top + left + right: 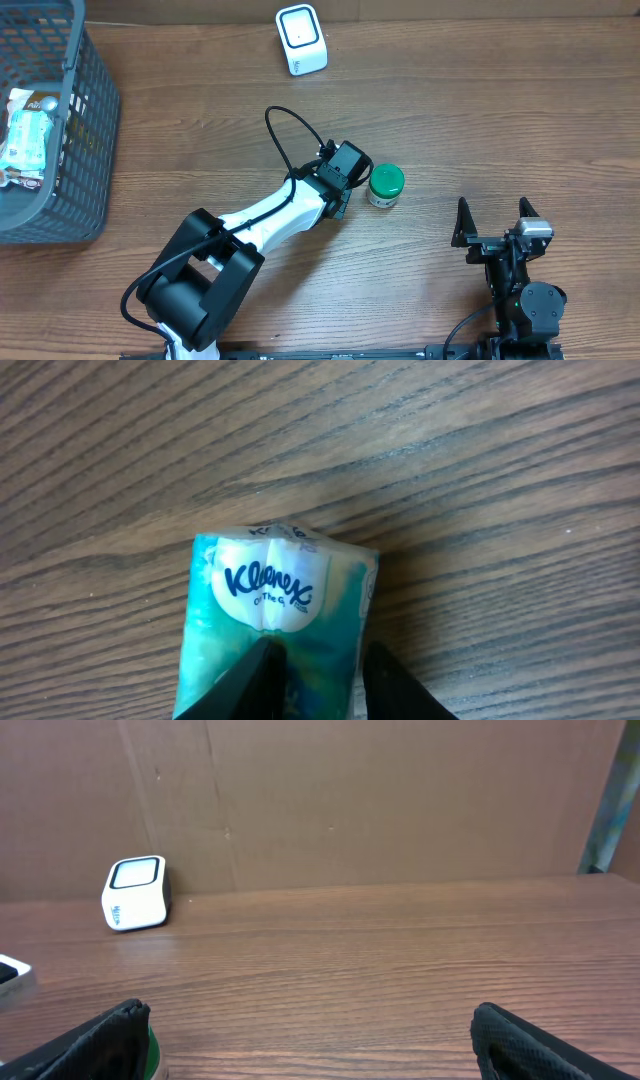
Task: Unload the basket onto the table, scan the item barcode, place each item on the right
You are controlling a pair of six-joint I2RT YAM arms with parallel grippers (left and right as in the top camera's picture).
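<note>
The item is a teal and white Kleenex tissue pack. It fills the lower middle of the left wrist view, with wood grain behind it. My left gripper is closing on the pack's near end: one finger lies over its middle, the other at its right edge. From overhead a jar shows as a small green and white shape just right of the left gripper, mid-table. A white barcode scanner stands at the table's far edge, also visible as the scanner. My right gripper is open and holds nothing.
A dark mesh basket with packaged goods sits at the far left. A brown cardboard wall rises behind the table. A sliver of the green-lidded jar shows beside the right gripper's left finger.
</note>
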